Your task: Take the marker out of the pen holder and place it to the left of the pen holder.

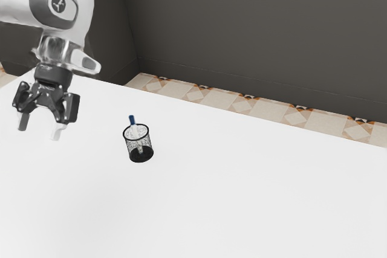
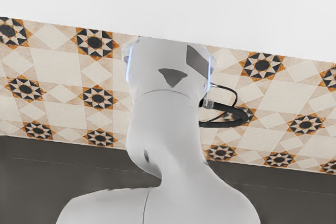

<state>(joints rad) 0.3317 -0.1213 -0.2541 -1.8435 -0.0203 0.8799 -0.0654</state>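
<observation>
We see a big dark wall [image 1: 260,34] and a floor [image 1: 221,96] with star tiles. Our white table [image 1: 242,191] is in front of them. Our arm [image 1: 66,4] comes in from the exterior view's left. In the wrist view, our arm's white bottom part [image 2: 168,124] is past the table's edge. Our black gripper [image 1: 40,126] points down, well apart from the pen holder. Its two fingers are spread wide, with nothing between them. The round black pen holder [image 1: 141,155] stands on the table. The little marker [image 1: 132,120] is inside it, blue end up, tipped toward the exterior view's left.
</observation>
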